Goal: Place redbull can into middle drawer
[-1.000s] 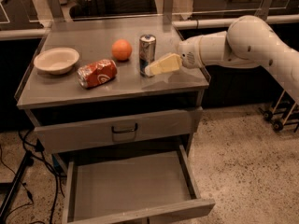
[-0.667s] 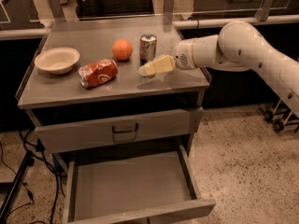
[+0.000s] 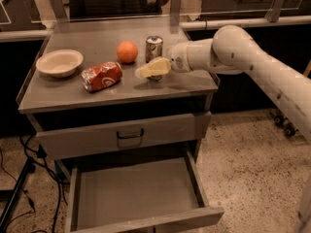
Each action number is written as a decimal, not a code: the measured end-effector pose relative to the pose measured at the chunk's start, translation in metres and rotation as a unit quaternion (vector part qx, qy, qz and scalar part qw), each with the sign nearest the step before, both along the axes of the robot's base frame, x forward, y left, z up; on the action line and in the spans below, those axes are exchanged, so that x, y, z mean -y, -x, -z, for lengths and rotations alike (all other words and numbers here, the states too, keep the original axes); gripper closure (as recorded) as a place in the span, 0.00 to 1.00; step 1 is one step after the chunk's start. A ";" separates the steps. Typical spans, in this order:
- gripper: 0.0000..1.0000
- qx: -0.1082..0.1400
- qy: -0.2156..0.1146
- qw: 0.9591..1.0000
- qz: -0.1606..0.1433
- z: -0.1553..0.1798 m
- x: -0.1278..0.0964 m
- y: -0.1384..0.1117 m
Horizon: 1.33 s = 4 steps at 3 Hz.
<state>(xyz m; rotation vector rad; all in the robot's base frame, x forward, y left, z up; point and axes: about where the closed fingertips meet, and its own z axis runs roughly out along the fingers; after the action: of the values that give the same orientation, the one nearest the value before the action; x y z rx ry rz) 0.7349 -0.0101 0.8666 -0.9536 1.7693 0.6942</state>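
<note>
Redbull can (image 3: 154,47) stands upright just behind, perhaps touching, the gripper (image 3: 142,72).

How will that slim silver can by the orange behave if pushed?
The redbull can stands upright, tall and narrow, so a nudge from the gripper just in front of it would probably tip it. Once down it would likely roll. Shiny metal, possibly slippery.

The arm (image 3: 252,67) is white and smooth-shelled, built of thick rounded tubes that meet at a bulbous joint. A shorter cylindrical wrist section, slightly greyer, carries a small dark round marking near its end. The tool (image 3: 146,71) is pale cream-yellow and wedge-shaped, tapering to the left. It is over the front right part of the bench (image 3: 58,93).
</note>
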 end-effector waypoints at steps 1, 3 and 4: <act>0.00 0.001 -0.011 1.000 -0.003 0.002 -0.008 -0.008; 0.42 0.001 -0.011 1.000 -0.003 0.002 -0.008 -0.008; 0.66 0.001 -0.011 1.000 -0.003 0.002 -0.008 -0.008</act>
<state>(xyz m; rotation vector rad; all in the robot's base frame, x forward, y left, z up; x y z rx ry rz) 0.7431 -0.0017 0.8651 -0.9450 1.7530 0.7152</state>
